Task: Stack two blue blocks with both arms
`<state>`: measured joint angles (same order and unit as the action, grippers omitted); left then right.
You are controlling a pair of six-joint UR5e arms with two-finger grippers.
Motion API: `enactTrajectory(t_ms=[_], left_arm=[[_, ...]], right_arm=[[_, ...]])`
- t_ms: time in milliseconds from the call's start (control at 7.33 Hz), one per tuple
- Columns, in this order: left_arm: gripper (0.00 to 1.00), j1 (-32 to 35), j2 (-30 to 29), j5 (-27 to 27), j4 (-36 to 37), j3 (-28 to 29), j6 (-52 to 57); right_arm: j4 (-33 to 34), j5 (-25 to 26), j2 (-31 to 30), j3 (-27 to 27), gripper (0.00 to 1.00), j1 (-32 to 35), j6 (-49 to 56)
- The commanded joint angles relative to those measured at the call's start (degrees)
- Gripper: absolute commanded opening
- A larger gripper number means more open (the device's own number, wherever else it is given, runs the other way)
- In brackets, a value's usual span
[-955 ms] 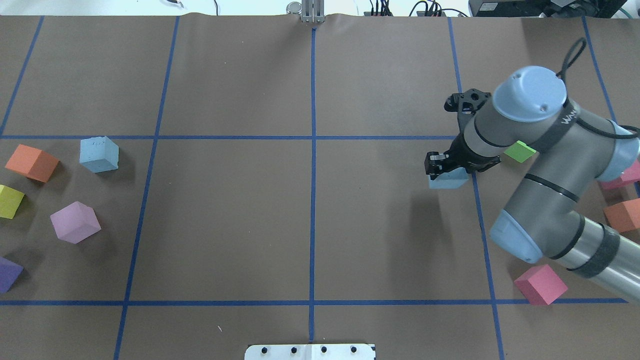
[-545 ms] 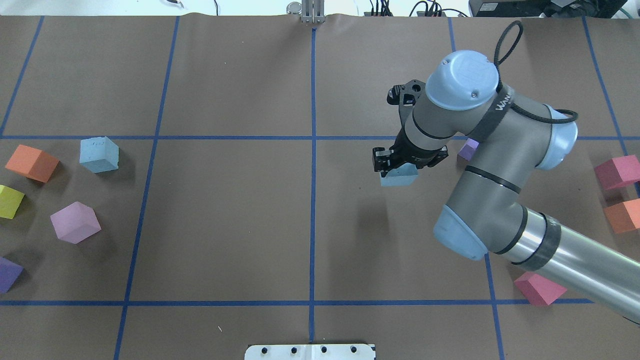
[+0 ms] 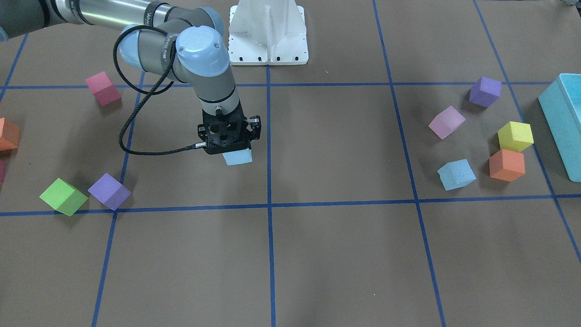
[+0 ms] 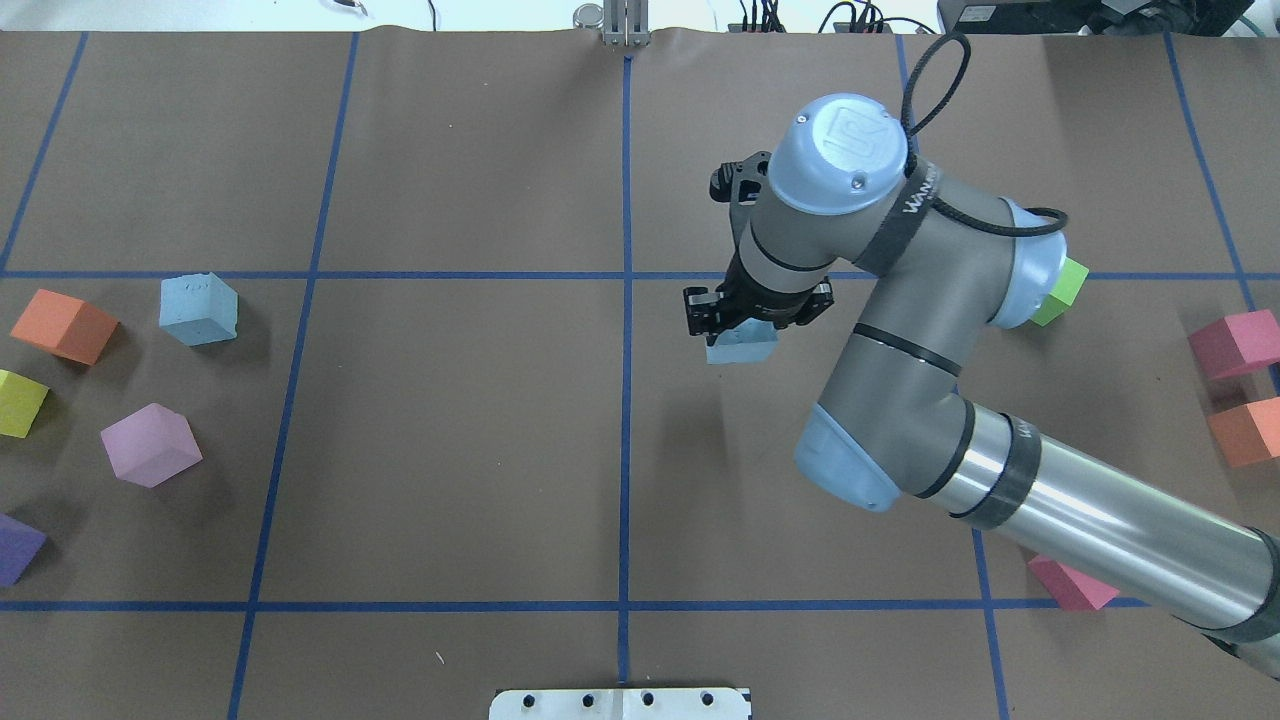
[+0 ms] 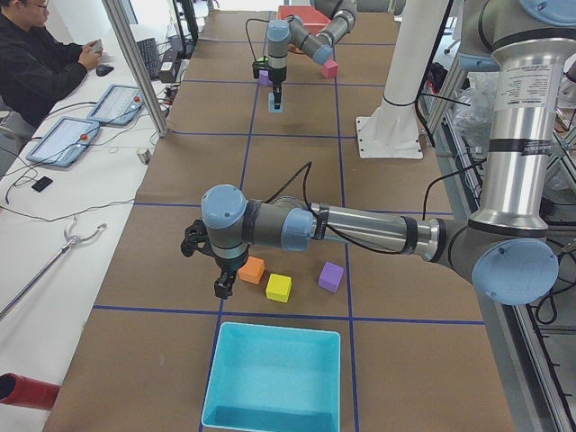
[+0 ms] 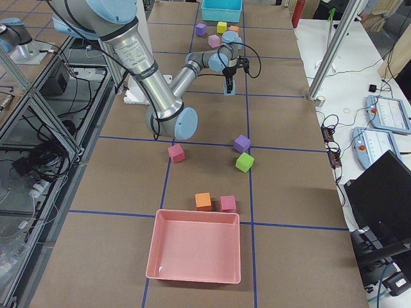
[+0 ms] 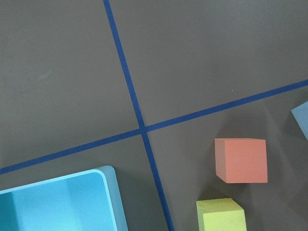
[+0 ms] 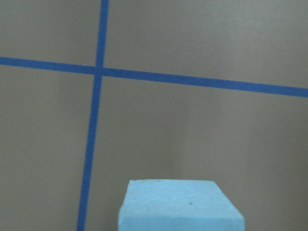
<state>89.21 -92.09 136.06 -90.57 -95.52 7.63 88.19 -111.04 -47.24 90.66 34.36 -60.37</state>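
My right gripper [image 4: 742, 318] is shut on a pale blue block [image 4: 741, 346] and holds it above the table, just right of the centre tape line. It also shows in the front view [image 3: 229, 146], with the block [image 3: 238, 157] below the fingers. In the right wrist view the block [image 8: 180, 204] fills the bottom edge. The second blue block [image 4: 198, 308] rests on the table at the far left in the overhead view, on the right in the front view [image 3: 456, 174]. My left gripper [image 5: 220, 286] shows only in the exterior left view, hanging beside an orange cube; I cannot tell whether it is open or shut.
Orange [image 3: 507, 165], yellow [image 3: 514, 136], lilac [image 3: 446, 121] and purple [image 3: 484, 91] cubes lie near the second blue block, beside a teal bin [image 3: 560, 122]. Green [image 3: 63, 196], purple [image 3: 109, 191] and pink [image 3: 103, 88] cubes lie on the right arm's side. A pink bin [image 6: 192, 250] stands at that end.
My right arm has carried the blue block leftward in the overhead view, from near the right tape line to close to the centre line. The second blue block has not moved.
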Motion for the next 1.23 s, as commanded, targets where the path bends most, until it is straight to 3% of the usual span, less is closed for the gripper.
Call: enactTrajectory(t_ms=[0,545,1091], left_arm=[[1.00,-0.96,-0.80,0.25,-0.13,-0.28,-9.57],[1.00,-11.84,-8.88,-0.19,-0.31,-1.42,-35.00],[1.00,-17.39,-12.24,-1.32,-1.00,-0.02,-42.78]], right_arm=[[-5.30,2.84,1.45,-4.00,0.53,-1.75,-2.73],[-5.13,3.20,2.24,-4.00,0.53,-2.81,-5.52],[-3.73,6.10,1.63,-4.18,0.55,-5.18,-11.08]])
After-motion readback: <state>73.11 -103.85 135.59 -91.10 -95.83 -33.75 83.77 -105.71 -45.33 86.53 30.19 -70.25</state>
